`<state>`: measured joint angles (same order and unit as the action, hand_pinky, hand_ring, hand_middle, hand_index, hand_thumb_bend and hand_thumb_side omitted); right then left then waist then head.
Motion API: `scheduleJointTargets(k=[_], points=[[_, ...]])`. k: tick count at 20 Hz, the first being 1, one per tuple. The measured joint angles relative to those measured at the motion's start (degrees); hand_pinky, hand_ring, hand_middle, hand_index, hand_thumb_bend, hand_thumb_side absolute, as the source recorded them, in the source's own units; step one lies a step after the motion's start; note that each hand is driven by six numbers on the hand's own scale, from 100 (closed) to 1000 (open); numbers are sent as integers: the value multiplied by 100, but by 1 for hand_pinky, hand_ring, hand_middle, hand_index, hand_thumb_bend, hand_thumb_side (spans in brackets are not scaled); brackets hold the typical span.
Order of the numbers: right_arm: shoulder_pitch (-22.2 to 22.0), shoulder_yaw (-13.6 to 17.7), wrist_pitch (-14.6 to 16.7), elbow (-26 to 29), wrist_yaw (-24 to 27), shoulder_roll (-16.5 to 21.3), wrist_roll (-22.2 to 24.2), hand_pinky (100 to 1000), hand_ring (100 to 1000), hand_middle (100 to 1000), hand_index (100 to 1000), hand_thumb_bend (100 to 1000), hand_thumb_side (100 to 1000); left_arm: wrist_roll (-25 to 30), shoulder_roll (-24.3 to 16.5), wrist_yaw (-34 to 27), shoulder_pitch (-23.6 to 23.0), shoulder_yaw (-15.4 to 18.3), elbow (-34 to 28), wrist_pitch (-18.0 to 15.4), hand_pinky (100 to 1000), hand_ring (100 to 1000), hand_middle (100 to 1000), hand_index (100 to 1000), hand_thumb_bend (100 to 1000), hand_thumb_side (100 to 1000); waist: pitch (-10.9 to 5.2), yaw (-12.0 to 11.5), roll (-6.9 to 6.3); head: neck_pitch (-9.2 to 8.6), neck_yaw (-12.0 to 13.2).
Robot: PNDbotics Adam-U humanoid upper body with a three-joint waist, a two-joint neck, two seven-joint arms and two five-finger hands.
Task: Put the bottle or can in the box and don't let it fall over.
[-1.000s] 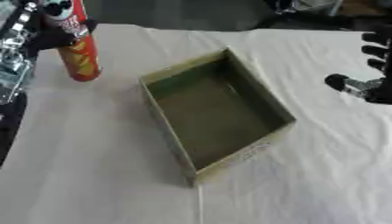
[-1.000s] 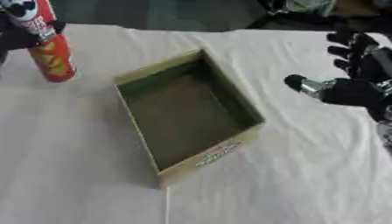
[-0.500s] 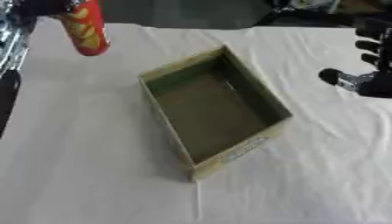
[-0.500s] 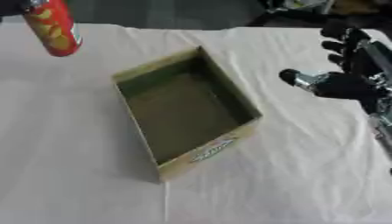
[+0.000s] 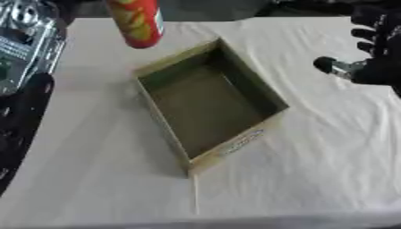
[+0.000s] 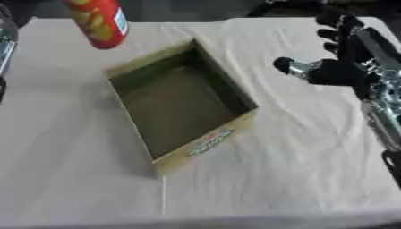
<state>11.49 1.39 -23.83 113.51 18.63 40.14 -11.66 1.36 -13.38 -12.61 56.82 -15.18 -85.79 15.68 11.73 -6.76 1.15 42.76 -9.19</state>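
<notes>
The can, red and roughly upright with its base lowest, hangs in the air just beyond the box's far-left corner. Its top and whatever holds it are cut off above, but the left hand is holding it. The right hand hovers spread and empty, right of the box.
</notes>
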Motion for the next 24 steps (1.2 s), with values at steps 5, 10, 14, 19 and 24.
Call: scheduleJointTargets(k=[5, 10, 14, 19, 24], points=[[0, 0, -5, 0, -7, 0, -4, 1000, 977, 941, 986, 645, 100, -90, 242, -83, -161, -106, -499, 352, 707, 606, 469, 382, 180, 163, 0, 0, -10, 3, 3], [2, 1, -8, 0, -7, 0, -8, 1000, 977, 940, 986, 645, 100, -109, 484, -111, -326, -255, -712, 539, 681, 607, 468, 380, 166, 166, 0, 0, -10, -7, 35], [-1, 18, -10, 0, -7, 0, -19, 1000, 976, 939, 986, 645, 100, -93, 549, -22, -486, -397, -768, 586, 674, 612, 473, 385, 134, 169, 0, -5, -25, -12, 40], [-18, 41, 14, 0, -6, 1, -46, 1000, 975, 936, 986, 644, 100, -118, 561, 103, -696, -545, -784, 570, 644, 604, 460, 370, 100, 168, 1, -11, -35, -23, 5], [-20, 71, 33, 0, -3, 3, -67, 1000, 973, 935, 986, 643, 100, -397, 594, 20, -829, -609, -561, 386, 668, 649, 507, 424, 114, 146, 3, -6, -31, -64, -18]])
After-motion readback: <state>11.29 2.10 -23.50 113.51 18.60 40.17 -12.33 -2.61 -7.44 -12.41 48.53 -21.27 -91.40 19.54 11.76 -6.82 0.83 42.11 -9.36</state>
